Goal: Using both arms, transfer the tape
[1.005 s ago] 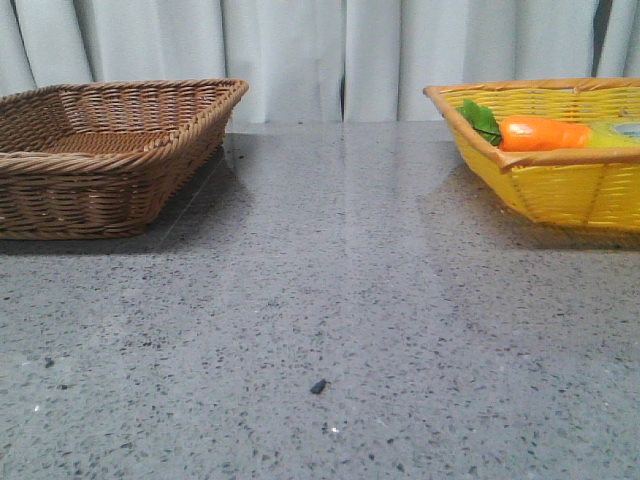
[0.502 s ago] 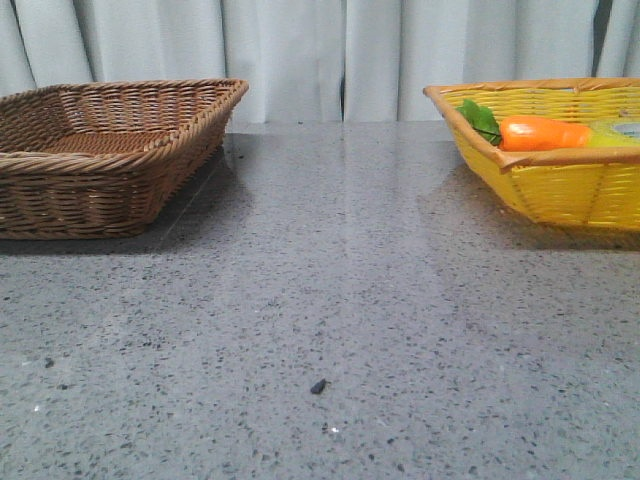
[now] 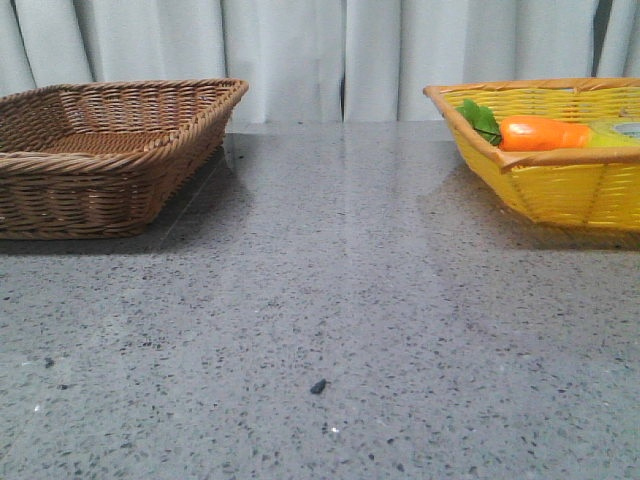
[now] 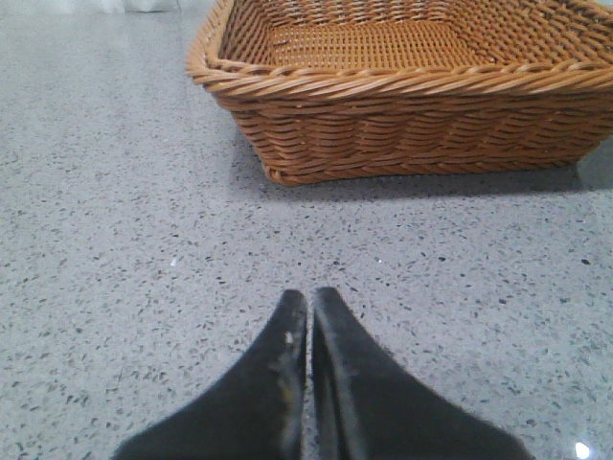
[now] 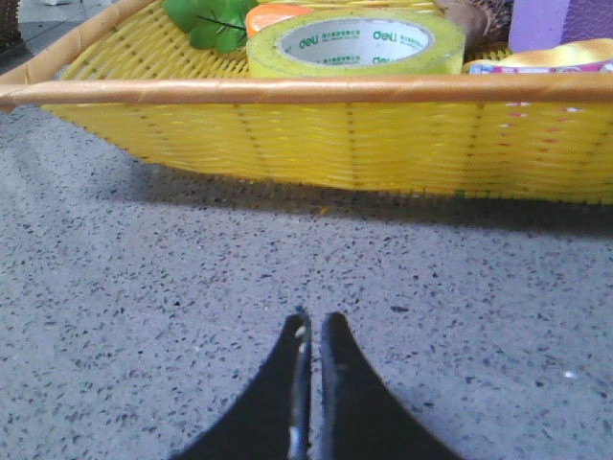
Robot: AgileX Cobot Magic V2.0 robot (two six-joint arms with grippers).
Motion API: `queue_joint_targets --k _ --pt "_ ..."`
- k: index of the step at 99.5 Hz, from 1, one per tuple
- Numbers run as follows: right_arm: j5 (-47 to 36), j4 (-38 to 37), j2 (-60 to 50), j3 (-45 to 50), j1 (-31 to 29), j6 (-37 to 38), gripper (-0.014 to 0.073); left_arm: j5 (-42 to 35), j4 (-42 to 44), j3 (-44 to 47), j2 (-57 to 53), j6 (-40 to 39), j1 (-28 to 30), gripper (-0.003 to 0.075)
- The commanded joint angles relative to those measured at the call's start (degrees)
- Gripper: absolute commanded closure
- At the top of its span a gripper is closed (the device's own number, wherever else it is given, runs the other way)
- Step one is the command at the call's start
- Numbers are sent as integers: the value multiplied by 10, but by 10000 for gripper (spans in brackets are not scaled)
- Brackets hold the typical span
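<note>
Looking for a change: nothing moves in the front view from a second ago to now, and both baskets, the carrot and the little dark speck sit just where they were
What that means: the job has not started yet, and I think the first reach for the tape comes next
Tape (image 5: 356,43): it lies flat inside the yellow basket (image 5: 316,134), near the front wall, with its white middle and green letters facing up
Beside the tape: a carrot (image 3: 543,132) with green leaves (image 3: 481,120), a purple thing (image 5: 565,21) and something with a shiny yellow band
Right gripper (image 5: 313,331): its two black fingers are pressed together with only a thin slit between them, holding nothing, low over the grey table (image 3: 330,300), in front of the yellow basket and apart from it
Left gripper (image 4: 308,305): its fingers are squeezed together too, holding nothing, and it points at the brown basket (image 4: 412,125)
Brown basket: I see nothing inside it, so I guess the tape should end up there
Next move, my guess: the right gripper must spread its fingers, go up over the basket wall and come down on the tape
What could go wrong: the tape lies close to the wall and the carrot, so a finger might bump them
</note>
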Motion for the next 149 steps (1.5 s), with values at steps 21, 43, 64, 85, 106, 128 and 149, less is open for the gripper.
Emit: queue_joint_targets --k 21,43,64,85,106,128,149 --pt "-17 -2 -10 12 -4 -5 668 -37 -5 6 -18 -5 1 741" --pt "-17 -2 -10 12 -4 -5 668 -37 -5 6 -18 -5 1 741" --pt "-17 -2 -10 12 -4 -5 668 -37 -5 6 -18 -5 1 741" --pt "-17 -2 -10 12 -4 -5 668 -37 -5 6 -18 -5 1 741" --pt "-9 -7 -10 12 -4 -5 668 -37 -5 6 -18 -5 1 741" --pt "-13 -8 -10 12 -4 -5 668 -38 -5 6 -18 -5 1 741" --pt "-133 35 -10 12 -4 -4 668 -136 -139 6 -18 -8 0 741"
